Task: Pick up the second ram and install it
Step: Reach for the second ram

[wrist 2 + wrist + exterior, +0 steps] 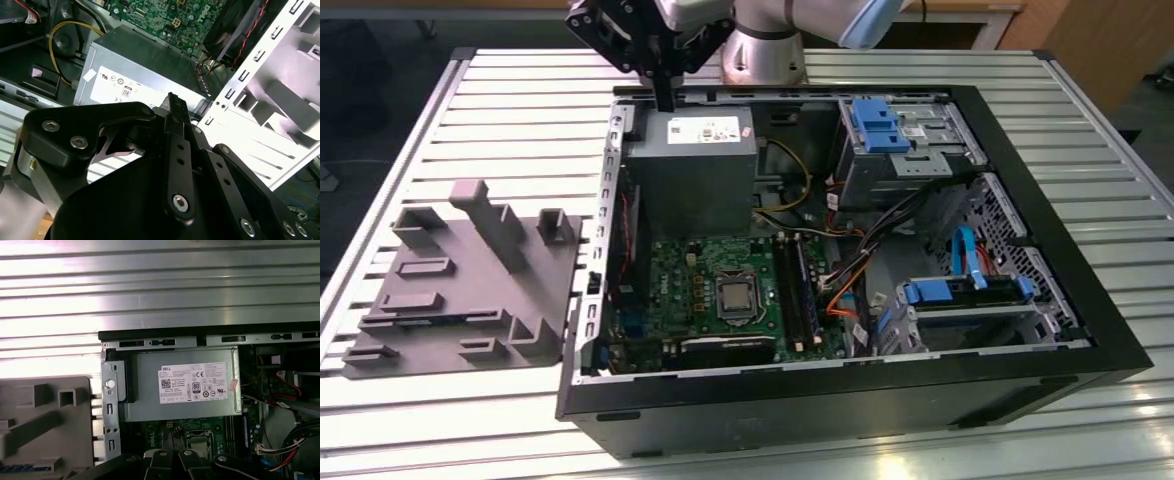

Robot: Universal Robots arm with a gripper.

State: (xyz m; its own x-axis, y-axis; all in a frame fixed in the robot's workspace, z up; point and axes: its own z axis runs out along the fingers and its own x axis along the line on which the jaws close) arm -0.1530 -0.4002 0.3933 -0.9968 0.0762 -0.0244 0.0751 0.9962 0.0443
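Black tool point(666, 103), its jaws together, hangs above the grey power supply point(690, 165) with its white printed label point(703, 130).

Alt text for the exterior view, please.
An open computer case lies on a slatted metal table, its motherboard and power supply exposed. The gripper hangs over the case's far edge by the power supply; a grey moulded fixture sits at the exterior view's left.
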